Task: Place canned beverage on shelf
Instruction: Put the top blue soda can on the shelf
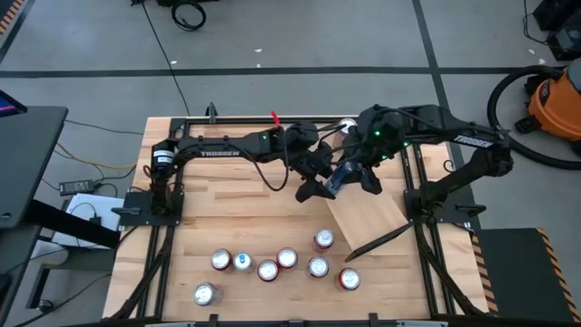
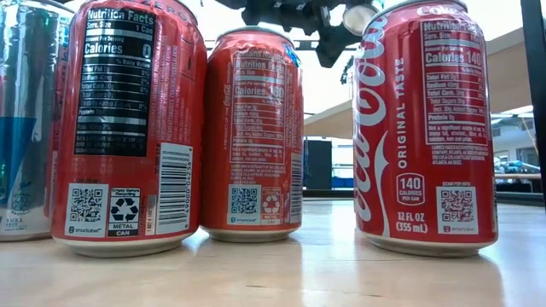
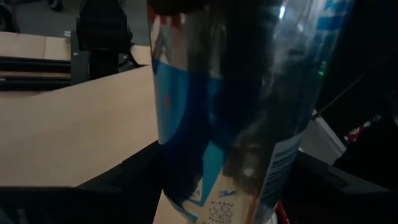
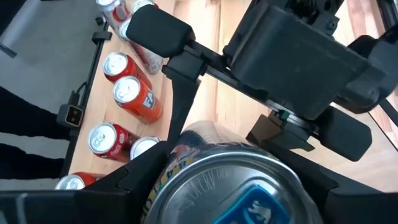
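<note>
A slim blue-and-silver can (image 1: 338, 180) hangs tilted above the table's middle, where both arms meet. My left gripper (image 1: 318, 177) reaches in from the left and my right gripper (image 1: 357, 173) slants down from the far right; both are shut on this can. It fills the left wrist view as a blue can (image 3: 230, 112), and its top (image 4: 236, 186) faces the right wrist camera. The shelf (image 1: 368, 216), a light wood plank with a black rail (image 1: 377, 241), lies askew at the right, just near of the grippers. My left gripper has the can's body (image 3: 186, 124) between its two fingers (image 4: 177, 106), coming nearly level from the table's left and lying across the can. My right gripper pinches the can by its sides just below the top rim (image 4: 186, 168), slanting down from the far right. The can is lifted clear and tilted.
Several red cans (image 1: 318, 266) and one blue-topped can (image 1: 241, 262) stand on the table's near half. In the low view, red cans (image 2: 128, 128) stand close to the camera. Black frame rails (image 1: 418, 209) run along the table's sides.
</note>
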